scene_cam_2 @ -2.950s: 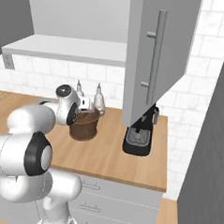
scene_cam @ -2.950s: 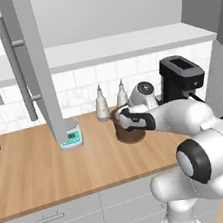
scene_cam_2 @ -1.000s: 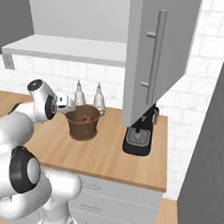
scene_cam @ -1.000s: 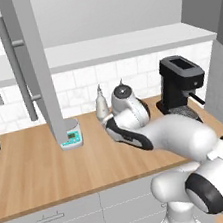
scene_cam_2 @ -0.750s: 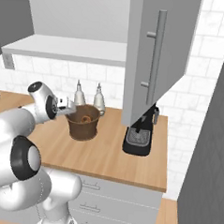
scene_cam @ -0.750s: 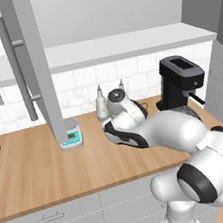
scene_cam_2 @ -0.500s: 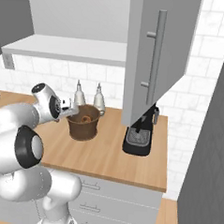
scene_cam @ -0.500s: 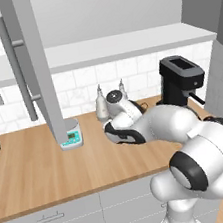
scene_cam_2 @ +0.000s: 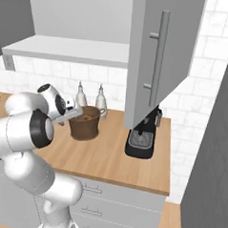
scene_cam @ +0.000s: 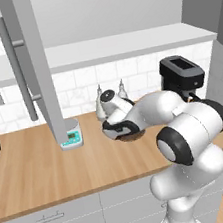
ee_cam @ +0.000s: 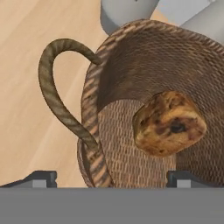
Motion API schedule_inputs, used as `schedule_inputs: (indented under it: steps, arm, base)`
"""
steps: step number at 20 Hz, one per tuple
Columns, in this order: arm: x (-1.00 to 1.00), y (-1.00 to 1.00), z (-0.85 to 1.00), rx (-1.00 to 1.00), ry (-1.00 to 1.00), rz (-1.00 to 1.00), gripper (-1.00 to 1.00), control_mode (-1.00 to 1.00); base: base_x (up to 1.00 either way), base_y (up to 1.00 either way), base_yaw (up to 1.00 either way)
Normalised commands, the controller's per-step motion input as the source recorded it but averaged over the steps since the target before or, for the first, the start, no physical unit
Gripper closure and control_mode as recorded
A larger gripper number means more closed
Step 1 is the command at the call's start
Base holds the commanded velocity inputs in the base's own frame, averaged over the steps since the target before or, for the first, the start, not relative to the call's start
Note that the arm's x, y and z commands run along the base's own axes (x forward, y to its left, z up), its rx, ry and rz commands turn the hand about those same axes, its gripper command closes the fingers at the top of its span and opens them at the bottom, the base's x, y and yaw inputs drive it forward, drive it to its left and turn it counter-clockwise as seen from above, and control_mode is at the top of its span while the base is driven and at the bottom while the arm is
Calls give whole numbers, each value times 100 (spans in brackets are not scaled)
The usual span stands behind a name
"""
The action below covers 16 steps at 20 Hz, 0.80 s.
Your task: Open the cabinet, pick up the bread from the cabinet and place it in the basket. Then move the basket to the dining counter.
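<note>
**Lining up on the basket rim**

The bread (ee_cam: 168, 124) is lying inside the basket (ee_cam: 131, 78), which is standing on the worktop (scene_cam: 36, 170) just in front of two bottles (scene_cam_2: 90, 100), below the open cabinet (scene_cam_2: 160, 56). The gripper (ee_cam: 111, 178) is hovering over the near rim with its jaws spread wide and holding nothing; one fingertip is sitting outside the wall near the loop handle (ee_cam: 54, 94), the other over the inside.

To do this step well, the arm should be lowering until the fingers are straddling the rim wall, closing beside the loop and not on it, and keeping clear of the bread. Lifting straight up before travelling should be keeping the basket level.

The scale (scene_cam: 71, 137) is showing a teal display, but no figures are readable, probably because of the coarse render. No brand or label is legible on the coffee machine (scene_cam_2: 142, 137).
</note>
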Motion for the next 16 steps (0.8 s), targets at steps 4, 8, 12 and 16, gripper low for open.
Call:
schedule_inputs:
  steps: [4,8,12,16]
  arm:
    - [10,0,-53,-10,11,7,100,-100]
    - [-7,0,-57,-8,15,7,100,-100]
    - [-29,-1,-46,-5,10,5,100,-100]
    - [-73,0,23,0,-7,2,100,-100]
  base:
    - [0,0,0]
    - [0,0,0]
    - [0,0,0]
    - [0,0,0]
